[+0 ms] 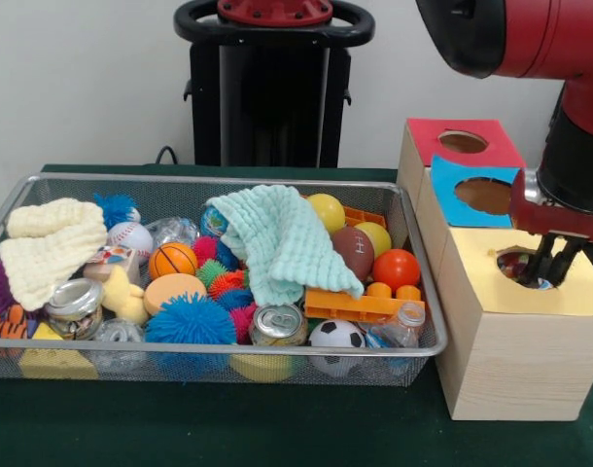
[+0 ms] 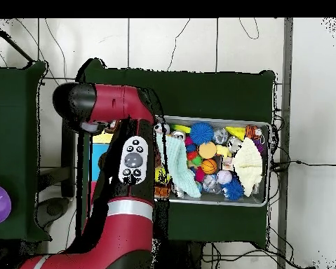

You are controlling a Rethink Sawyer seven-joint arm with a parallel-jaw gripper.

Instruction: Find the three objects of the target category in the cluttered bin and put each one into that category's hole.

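Note:
A wooden box [image 1: 501,360] stands right of the wire bin [image 1: 413,219]. Its top has a red-panel hole [image 1: 463,142], a blue-panel hole [image 1: 484,196] and a yellow-panel hole [image 1: 520,255]. My gripper [image 1: 551,265] hangs at the right side of the yellow hole, its tip down at the rim. Something shiny and multi-coloured [image 1: 514,263] shows inside that hole; whether I hold it is unclear. The bin holds a basketball [image 1: 172,260], baseball [image 1: 131,236], soccer ball [image 1: 337,336], brown football [image 1: 355,251], orange ball [image 1: 397,269] and two cans [image 1: 277,324].
A mint cloth [image 1: 287,238] drapes over the bin's middle and a cream cloth [image 1: 49,243] lies at its left end. A blue spiky ball [image 1: 190,319] and plastic bottle [image 1: 399,326] lie near the front. From above, my arm [image 2: 132,161] covers the box beside the bin [image 2: 265,126].

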